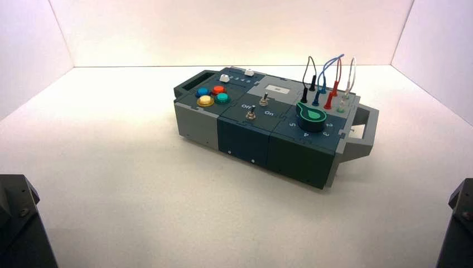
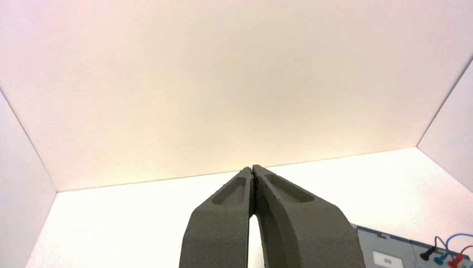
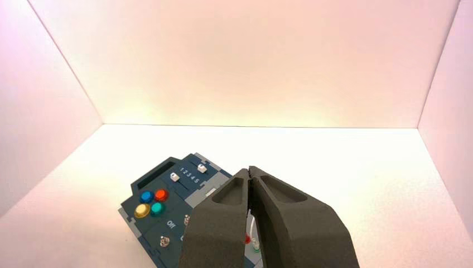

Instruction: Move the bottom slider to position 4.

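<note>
With the reach still to be made, the dark left gripper (image 2: pixel 252 167) and dark right gripper (image 3: pixel 249 168), tips pressed together, waited well apart from the box; the small white blocky bottom slider (image 3: pixel 174 177), near the coloured buttons (image 3: pixel 150 202) beside printed 1, needed pushing toward the white digit 4 (image 3: pixel 192 177).

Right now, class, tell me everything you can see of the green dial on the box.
The green dial is a round rotary knob, plastic by its look: a bright green top face drawn out to one pointed end, over a dark, thick round body. It sits flat on the box's dark blue panel, near the end at the robot's right, between the plugged wires and the box's near edge. White digits curve around its near side. No claw touches it.
</note>
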